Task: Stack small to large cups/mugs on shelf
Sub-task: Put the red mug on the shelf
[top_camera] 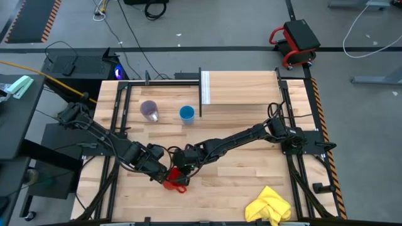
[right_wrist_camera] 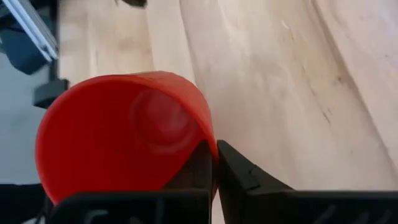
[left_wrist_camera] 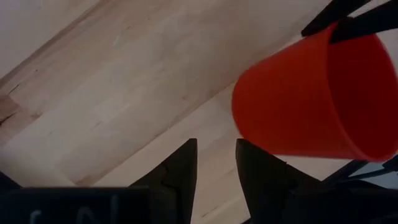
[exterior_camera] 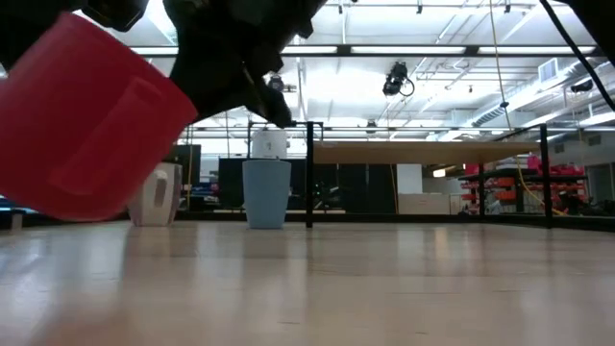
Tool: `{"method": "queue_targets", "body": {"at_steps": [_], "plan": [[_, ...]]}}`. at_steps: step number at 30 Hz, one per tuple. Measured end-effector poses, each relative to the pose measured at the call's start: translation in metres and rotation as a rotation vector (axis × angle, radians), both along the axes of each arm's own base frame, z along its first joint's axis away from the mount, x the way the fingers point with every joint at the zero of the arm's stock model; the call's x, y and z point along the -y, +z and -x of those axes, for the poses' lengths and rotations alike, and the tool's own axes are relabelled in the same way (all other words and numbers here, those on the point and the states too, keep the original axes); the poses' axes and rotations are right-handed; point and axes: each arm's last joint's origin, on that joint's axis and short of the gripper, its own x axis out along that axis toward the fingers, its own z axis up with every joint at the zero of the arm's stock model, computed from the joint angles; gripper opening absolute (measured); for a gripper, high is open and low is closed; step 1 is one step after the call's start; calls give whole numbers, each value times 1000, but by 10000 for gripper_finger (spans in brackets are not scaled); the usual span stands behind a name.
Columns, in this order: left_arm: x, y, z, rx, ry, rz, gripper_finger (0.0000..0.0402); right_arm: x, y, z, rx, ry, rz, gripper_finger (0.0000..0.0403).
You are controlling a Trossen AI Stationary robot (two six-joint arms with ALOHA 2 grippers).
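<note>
The red mug (top_camera: 175, 179) hangs tilted above the table's near middle, held by my right gripper (top_camera: 180, 166); it also shows in the low view (exterior_camera: 86, 120), clear of the tabletop. My left gripper (left_wrist_camera: 215, 167) is just left of the mug, slightly open and empty. The light-blue cup (top_camera: 186, 113) and the translucent purple-grey cup (top_camera: 149, 111) stand upright on their bases on the table. The shelf (top_camera: 245, 89) lies at the far side, its white end panel (top_camera: 204, 88) on its left end. My right gripper pinches the red mug's wall at the rim (right_wrist_camera: 200, 135), one finger inside the mug and one outside. The mug's open mouth faces the wrist. The mug is lifted clear of the table and tilted (exterior_camera: 86, 120).
A crumpled yellow cloth (top_camera: 270, 204) lies at the table's near right corner. Both arms meet close together near the table's near middle. Bare tabletop lies between the cups and the arms.
</note>
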Motion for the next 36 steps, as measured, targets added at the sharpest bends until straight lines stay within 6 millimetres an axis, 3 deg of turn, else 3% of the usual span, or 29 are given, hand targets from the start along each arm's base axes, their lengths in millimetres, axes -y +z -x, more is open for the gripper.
{"method": "queue_targets", "body": {"at_steps": [5, 13, 21, 28, 36], "plan": [[0, 0, 0, -4, -1, -5, 110, 8, 13, 7, -107, 7, 90, 7], [-3, 0, 2, -9, 4, -47, 111, 17, 41, 37, -422, 79, 247, 7], [-4, 0, 1, 28, 17, -90, 103, 31, 75, 61, -591, 115, 305, 6], [-3, 1, 0, 52, -2, -108, 98, 69, 129, 82, -479, 6, 298, 6], [-4, 1, -1, 66, -25, -126, 90, 138, 207, 138, -281, -291, 281, 6]]}}
